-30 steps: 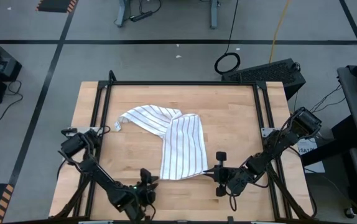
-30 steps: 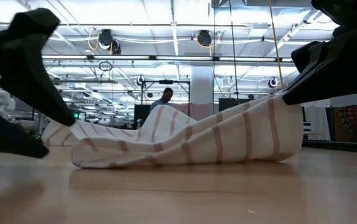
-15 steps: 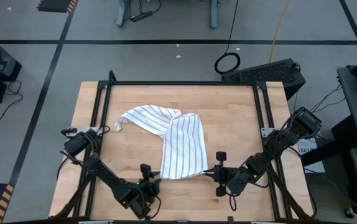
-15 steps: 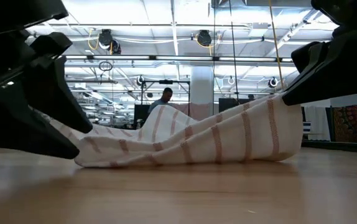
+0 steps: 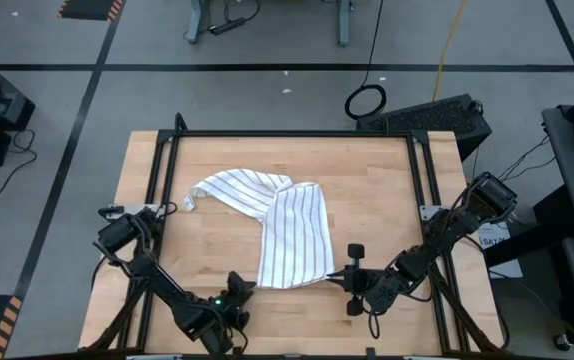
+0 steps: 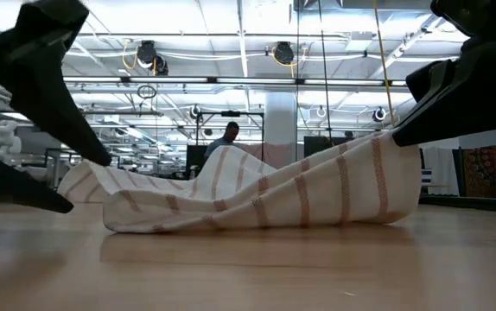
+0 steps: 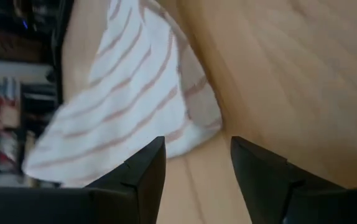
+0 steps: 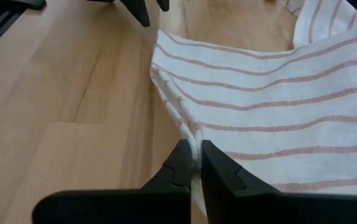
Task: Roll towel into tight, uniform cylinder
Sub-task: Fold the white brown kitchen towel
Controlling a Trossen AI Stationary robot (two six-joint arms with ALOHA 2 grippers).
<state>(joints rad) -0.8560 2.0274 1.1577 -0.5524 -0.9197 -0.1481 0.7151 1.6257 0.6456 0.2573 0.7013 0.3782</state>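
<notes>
The white towel [image 5: 282, 230] with thin stripes lies crumpled and partly folded over on the middle of the wooden table; its far left part [image 5: 229, 190] runs off slantwise. My right gripper [image 5: 339, 278] is shut on the towel's near right corner, which stands raised in the low view [image 6: 386, 151]. My left gripper [image 5: 239, 288] stands open just short of the near left corner [image 7: 206, 124], fingers on either side of bare wood, touching nothing. My right gripper pinches the towel's edge at the near right corner [image 8: 194, 138] between its two fingers. The fingers come slanting down from the table's near right side. That corner is lifted off the wood; the remainder of the towel lies on the table, slack. One layer or several, I cannot tell.
Black frame rails [image 5: 165, 200] [image 5: 425, 185] run along the table's left and right sides. Bare wood [image 5: 297, 325] lies between the two grippers at the near edge. A person [image 6: 228, 138] shows far off in the room behind.
My left gripper went toward the towel's near left corner, then drew back to about where it was, its wrist rolled a little. It has stayed open. The towel and my right gripper have kept still.
</notes>
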